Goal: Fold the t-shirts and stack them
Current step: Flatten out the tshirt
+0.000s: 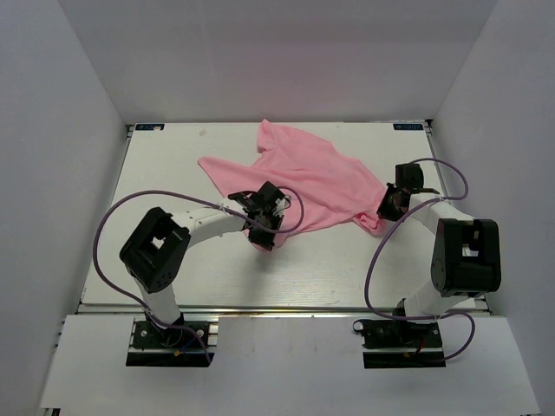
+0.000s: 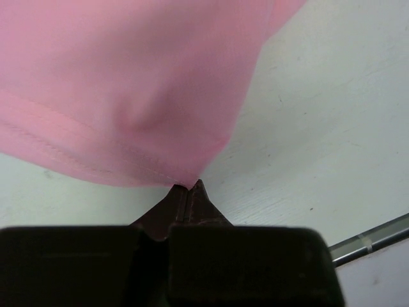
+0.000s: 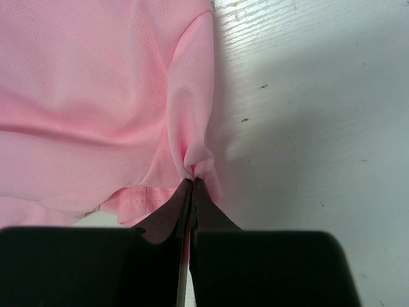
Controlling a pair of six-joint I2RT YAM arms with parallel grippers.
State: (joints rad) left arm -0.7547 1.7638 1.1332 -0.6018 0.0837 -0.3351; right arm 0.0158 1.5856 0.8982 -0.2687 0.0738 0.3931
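Lying: plain light pink thin-fabric t-shirt [image 1: 316, 186], rumpled, on far half of white table [image 1: 173, 156], centre to right.
Left claw [image 2: 188, 187]: pinched together on t-shirt's near hem.
Right claw [image 3: 192, 182]: clamped on fold at t-shirt's right edge.

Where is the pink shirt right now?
From above, the pink t-shirt lies crumpled on the white table, toward the back, with the left claw at its near hem and the right claw pinching its right corner.
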